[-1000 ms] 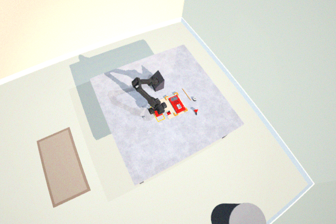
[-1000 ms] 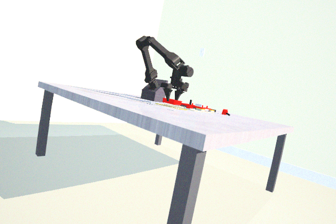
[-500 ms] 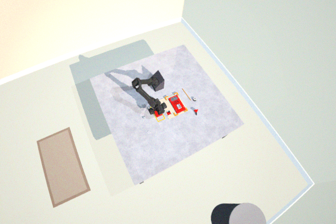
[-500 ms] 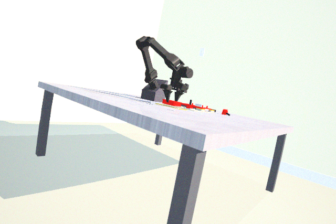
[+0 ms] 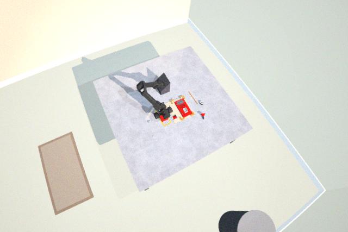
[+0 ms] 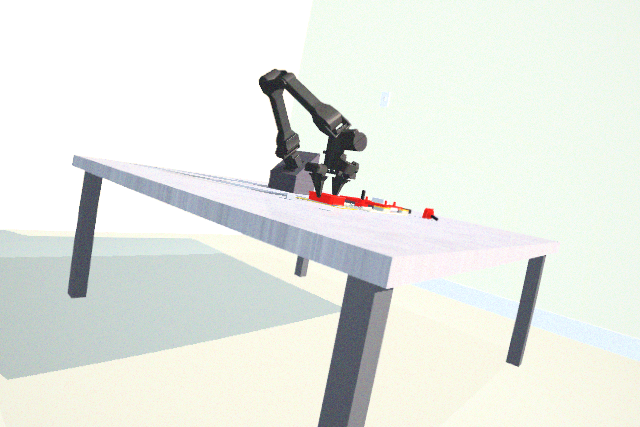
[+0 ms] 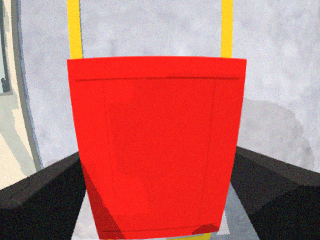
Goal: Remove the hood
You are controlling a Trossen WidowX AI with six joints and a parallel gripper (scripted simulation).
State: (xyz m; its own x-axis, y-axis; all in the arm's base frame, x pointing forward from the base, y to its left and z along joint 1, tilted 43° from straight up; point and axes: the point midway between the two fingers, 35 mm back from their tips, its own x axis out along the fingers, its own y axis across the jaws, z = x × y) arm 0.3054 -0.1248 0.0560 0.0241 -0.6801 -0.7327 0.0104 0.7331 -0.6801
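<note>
The hood (image 5: 163,118) (image 6: 326,199) (image 7: 160,125) is a flat red panel, level and off the car. My gripper (image 6: 327,195) (image 7: 157,156) is shut on its two long sides, one black finger on each. The hood is at or just above the table top; the frames do not show whether it touches. It lies over the marked area, a yellow outline (image 5: 167,124) (image 7: 227,30) that shows beyond its far edge; the rest is mostly hidden under hood and gripper. The red toy car (image 5: 187,113) stands beside it, its engine bay uncovered.
The car sits on a beige board (image 5: 176,120) with orange corner brackets. A small red block (image 5: 174,117) with a black peg stands between car and hood. A red piece (image 5: 203,115) (image 6: 428,213), a small round part (image 5: 201,102) and an orange stick (image 5: 193,97) lie beyond the car.
</note>
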